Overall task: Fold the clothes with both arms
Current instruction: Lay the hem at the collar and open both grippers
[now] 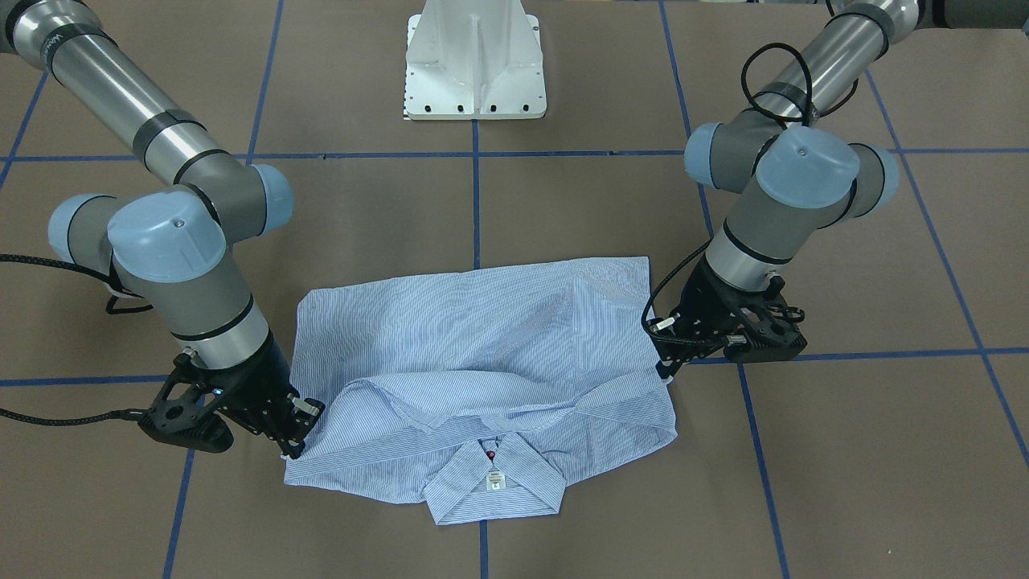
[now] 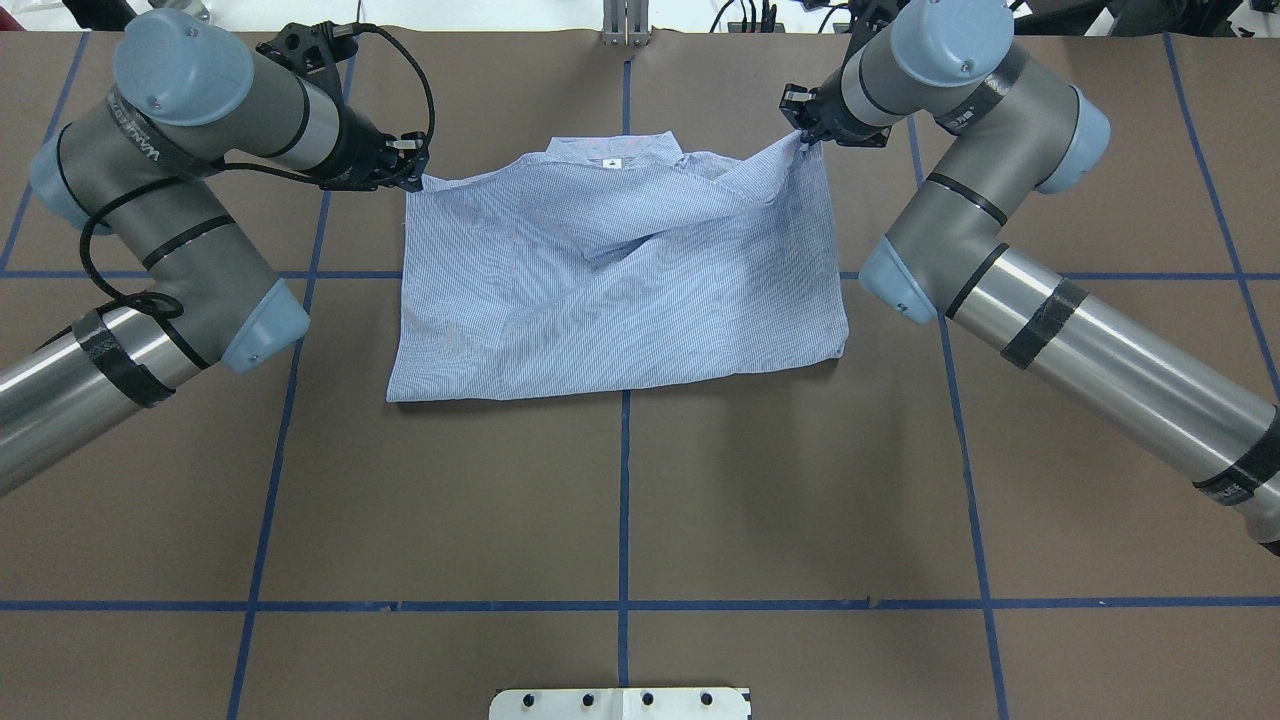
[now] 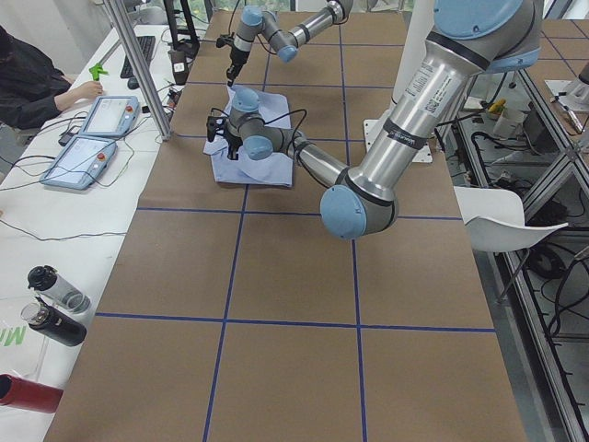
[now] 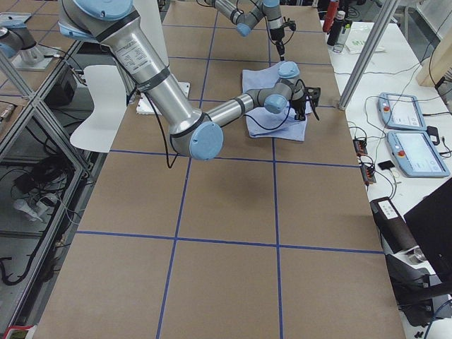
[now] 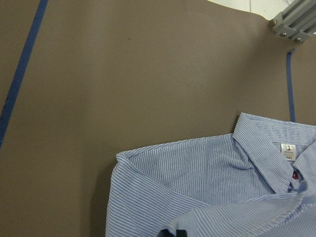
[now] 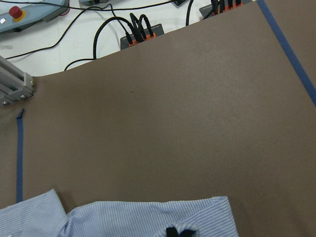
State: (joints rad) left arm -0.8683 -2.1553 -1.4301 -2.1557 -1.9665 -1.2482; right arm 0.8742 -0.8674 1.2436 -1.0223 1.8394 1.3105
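Observation:
The clothes are one light blue striped shirt (image 2: 620, 290), lying doubled over on the brown table with its collar (image 1: 494, 482) and white neck label at the far edge from the robot. My left gripper (image 2: 415, 172) is shut on the shirt's far left corner. It shows on the right in the front-facing view as left gripper (image 1: 667, 366). My right gripper (image 2: 805, 135) is shut on the far right corner, which it holds slightly raised. In that facing view the right gripper (image 1: 297, 438) is on the left. Both wrist views show striped cloth (image 5: 207, 187) (image 6: 148, 219) bunched around dark fingertips.
The white pedestal base (image 1: 476, 60) stands behind the shirt on the robot's side. Blue tape lines (image 2: 625, 500) grid the table. An operator desk with teach pendants (image 3: 92, 138), a person's hand (image 3: 83, 89), bottles (image 3: 55, 304) and an aluminium post (image 3: 138, 64) border the far edge.

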